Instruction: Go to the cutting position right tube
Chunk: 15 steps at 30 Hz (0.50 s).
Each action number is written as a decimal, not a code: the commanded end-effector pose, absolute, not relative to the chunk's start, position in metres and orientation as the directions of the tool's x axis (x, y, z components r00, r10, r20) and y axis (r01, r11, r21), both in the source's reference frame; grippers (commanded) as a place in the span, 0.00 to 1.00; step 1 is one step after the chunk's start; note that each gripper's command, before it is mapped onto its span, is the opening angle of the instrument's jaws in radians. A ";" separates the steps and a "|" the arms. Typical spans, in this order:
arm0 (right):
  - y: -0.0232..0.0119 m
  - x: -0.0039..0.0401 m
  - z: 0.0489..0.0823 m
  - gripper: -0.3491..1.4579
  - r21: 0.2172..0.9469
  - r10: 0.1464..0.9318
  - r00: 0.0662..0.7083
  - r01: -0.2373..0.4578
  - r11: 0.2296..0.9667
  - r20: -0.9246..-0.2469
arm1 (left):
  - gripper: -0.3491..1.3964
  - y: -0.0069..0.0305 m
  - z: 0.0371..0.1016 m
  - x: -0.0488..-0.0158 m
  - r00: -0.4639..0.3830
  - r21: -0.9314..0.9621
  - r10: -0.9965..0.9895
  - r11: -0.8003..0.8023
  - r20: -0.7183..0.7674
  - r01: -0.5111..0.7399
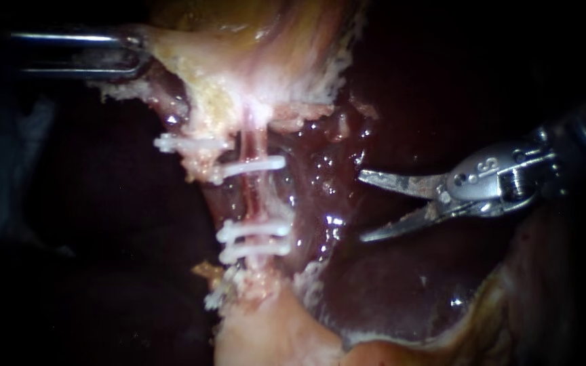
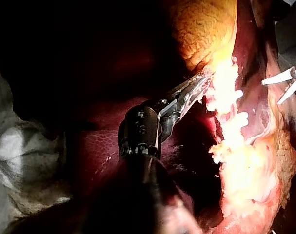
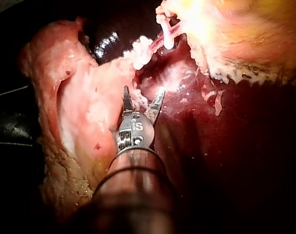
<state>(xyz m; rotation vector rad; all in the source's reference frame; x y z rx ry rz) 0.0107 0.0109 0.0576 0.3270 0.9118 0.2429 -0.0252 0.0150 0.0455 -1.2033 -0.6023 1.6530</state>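
Note:
A pink tube (image 1: 254,196) runs down the middle of the endoscope view. It carries one white clip (image 1: 259,165) higher up and two white clips (image 1: 254,230) lower down. Another clip (image 1: 174,144) sits on tissue further left. My right instrument (image 1: 361,207) comes in from the right with its two blades open, their tips a short way right of the tube and touching nothing. In the right wrist view its blades (image 3: 144,92) stand apart short of the clips (image 3: 162,29). My left instrument (image 1: 137,54) is shut on pale tissue (image 1: 191,61) at the upper left, holding it taut.
Dark red wet liver (image 1: 388,285) lies behind and to the right of the tube. The yellowish gallbladder (image 2: 206,29) lies ahead of the left instrument (image 2: 201,83). Pale fatty tissue (image 1: 266,332) spreads below the lower clips. My right instrument (image 2: 272,92) shows beyond the bright strand.

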 end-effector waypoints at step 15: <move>0.0096 0.0181 0.0623 0.96 0.569 0.478 0.559 -0.015 0.823 -0.677 | 0.00 0.0148 0.0458 -0.0254 -0.041 -0.813 0.900 -0.411 -0.434 -0.413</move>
